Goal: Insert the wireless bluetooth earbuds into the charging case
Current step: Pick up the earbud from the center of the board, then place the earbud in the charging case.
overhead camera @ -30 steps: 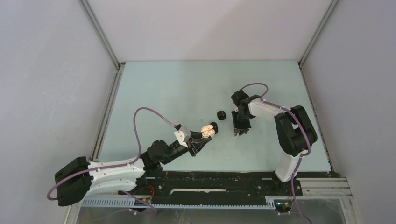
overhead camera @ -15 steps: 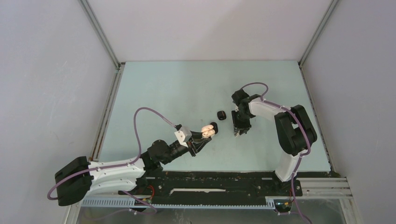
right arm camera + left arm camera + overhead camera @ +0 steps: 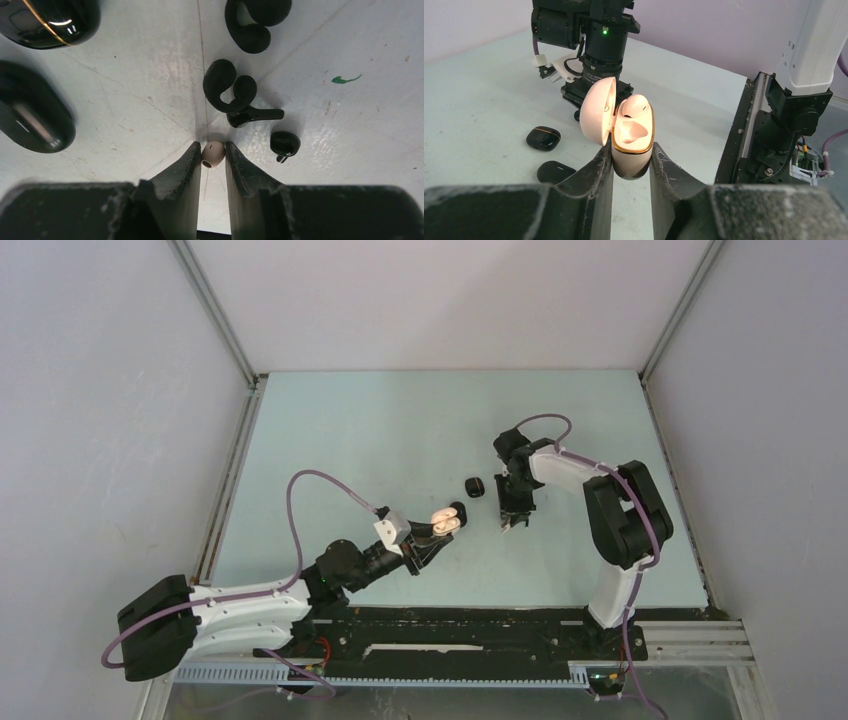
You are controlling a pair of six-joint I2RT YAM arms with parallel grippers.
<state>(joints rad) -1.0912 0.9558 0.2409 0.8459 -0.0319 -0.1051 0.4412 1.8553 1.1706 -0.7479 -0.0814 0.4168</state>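
Pickup in hand. Jaws of my right gripper point(image 3: 213, 150) stand narrow, pinching the pale earbud point(image 3: 213, 154) at table point(image 3: 350, 125) level, black earbuds point(image 3: 285, 143) just beside. My left gripper point(image 3: 631, 162) clamps the open charging case point(image 3: 634, 140), 1 seated earbud point(image 3: 636, 106) inside. Next: lift clean, then align over the free socket.

- The charging case point(image 3: 633, 135) sat upright between the fingers of the left gripper point(image 3: 631, 150), its lid point(image 3: 597, 117) hinged open to the left and one earbud point(image 3: 634, 106) seated inside
- The right gripper point(image 3: 213, 150) stood to the right of that case over the table point(image 3: 350, 430), a second earbud point(image 3: 213, 154) between its fingertips
- Loose earbuds point(image 3: 230, 90) lay just beyond those fingertips and to their right; two closed cases point(image 3: 32, 120) lay to the left
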